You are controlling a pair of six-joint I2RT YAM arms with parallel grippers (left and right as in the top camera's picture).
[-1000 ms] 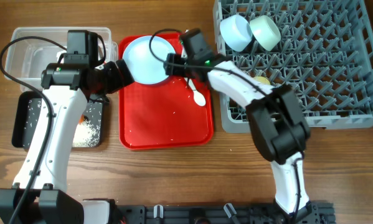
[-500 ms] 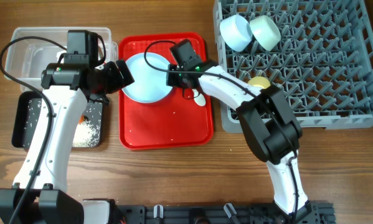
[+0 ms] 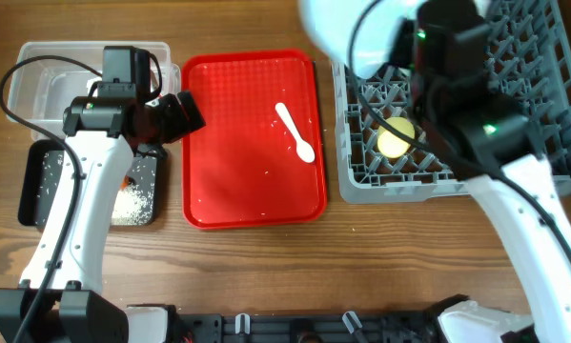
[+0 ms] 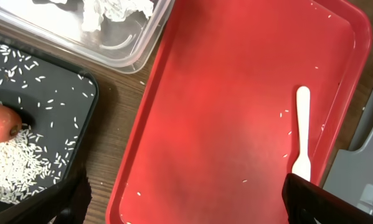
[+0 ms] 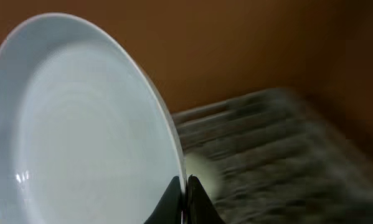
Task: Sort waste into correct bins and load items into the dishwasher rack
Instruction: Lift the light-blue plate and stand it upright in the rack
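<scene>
My right gripper [image 5: 186, 183] is shut on the rim of the round light blue plate [image 5: 80, 124]. It holds the plate on edge, high above the left end of the grey dishwasher rack [image 3: 552, 67]. From overhead the plate [image 3: 347, 33] is a pale blur. The yellow cup [image 3: 395, 139] sits in the rack below. The white spoon [image 3: 295, 131] lies on the red tray [image 3: 237, 162]. My left gripper [image 4: 186, 208] hangs open over the tray's left edge, holding nothing. The carrot [image 4: 2, 121] and rice [image 4: 12, 171] lie in the black tray [image 3: 42, 181]. Crumpled tissue [image 4: 114, 9] is in the clear tub [image 3: 47, 76].
A few stray rice grains dot the red tray. The right arm [image 3: 514, 171] is raised close to the overhead camera and covers much of the rack. Bare wooden table [image 3: 266, 267] shows along the front.
The right gripper closed on the plate's rim, lifted it off the red tray and swung it up and right over the rack. The left arm has not moved.
</scene>
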